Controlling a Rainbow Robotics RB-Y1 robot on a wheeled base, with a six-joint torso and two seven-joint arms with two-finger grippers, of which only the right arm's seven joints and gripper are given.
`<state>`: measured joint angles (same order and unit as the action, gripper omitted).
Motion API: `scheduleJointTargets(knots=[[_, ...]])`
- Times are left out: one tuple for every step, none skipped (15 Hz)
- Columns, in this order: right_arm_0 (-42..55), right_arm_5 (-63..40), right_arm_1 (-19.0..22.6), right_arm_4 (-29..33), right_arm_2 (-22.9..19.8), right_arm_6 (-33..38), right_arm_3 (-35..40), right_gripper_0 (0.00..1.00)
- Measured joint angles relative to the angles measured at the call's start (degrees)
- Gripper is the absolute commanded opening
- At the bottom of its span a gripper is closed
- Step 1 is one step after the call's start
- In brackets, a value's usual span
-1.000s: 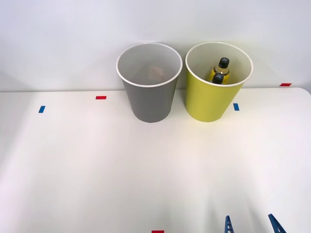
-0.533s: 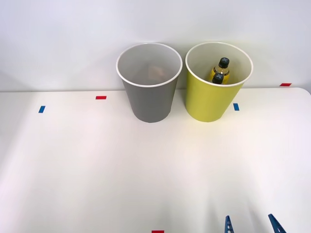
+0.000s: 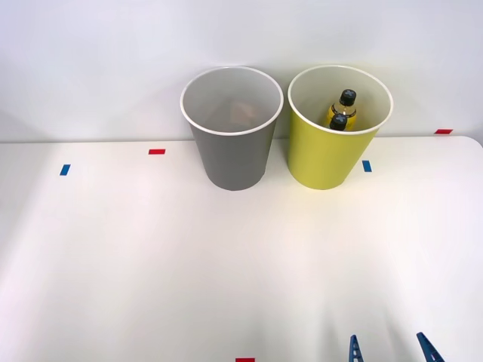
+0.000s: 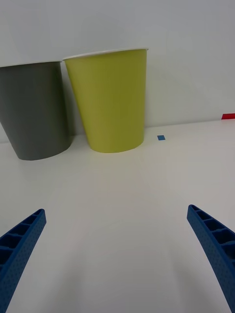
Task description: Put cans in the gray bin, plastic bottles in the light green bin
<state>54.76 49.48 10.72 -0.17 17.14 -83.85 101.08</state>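
The end effector (image 4: 117, 254) is made of two blue fingers (image 4: 215, 249). Each finger is ribbed inside, with small open boxes, and narrows to a tip.

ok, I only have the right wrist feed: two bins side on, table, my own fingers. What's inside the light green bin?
Observer: From the front view, the light green bin holds the plastic bottles, two with black caps, one yellow.
Operator: And the gray one?
Observer: The gray bin has something pale brownish low inside; I can't tell what it is.
Operator: Anything left on the table to sort?
Observer: On the table I see only tape marks: red ones and blue ones, no cans or bottles.
Operator: Gripper position?
Observer: The right gripper is open at the table's near edge, well short of both bins.
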Motion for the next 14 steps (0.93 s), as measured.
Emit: scheduleJointTargets(knots=[[0.0, 0.0, 0.0, 0.0, 0.0, 0.0, 0.0, 1.0], [0.0, 0.0, 0.0, 0.0, 0.0, 0.0, 0.0, 1.0], [0.0, 0.0, 0.0, 0.0, 0.0, 0.0, 0.0, 1.0], [0.0, 0.0, 0.0, 0.0, 0.0, 0.0, 0.0, 1.0], [0.0, 0.0, 0.0, 0.0, 0.0, 0.0, 0.0, 1.0], [0.0, 0.0, 0.0, 0.0, 0.0, 0.0, 0.0, 1.0], [0.0, 0.0, 0.0, 0.0, 0.0, 0.0, 0.0, 1.0], [0.0, 0.0, 0.0, 0.0, 0.0, 0.0, 0.0, 1.0], [0.0, 0.0, 0.0, 0.0, 0.0, 0.0, 0.0, 1.0], [0.0, 0.0, 0.0, 0.0, 0.0, 0.0, 0.0, 1.0], [0.0, 0.0, 0.0, 0.0, 0.0, 0.0, 0.0, 1.0], [0.0, 0.0, 0.0, 0.0, 0.0, 0.0, 0.0, 1.0], [0.0, 0.0, 0.0, 0.0, 0.0, 0.0, 0.0, 1.0], [0.0, 0.0, 0.0, 0.0, 0.0, 0.0, 0.0, 1.0]])
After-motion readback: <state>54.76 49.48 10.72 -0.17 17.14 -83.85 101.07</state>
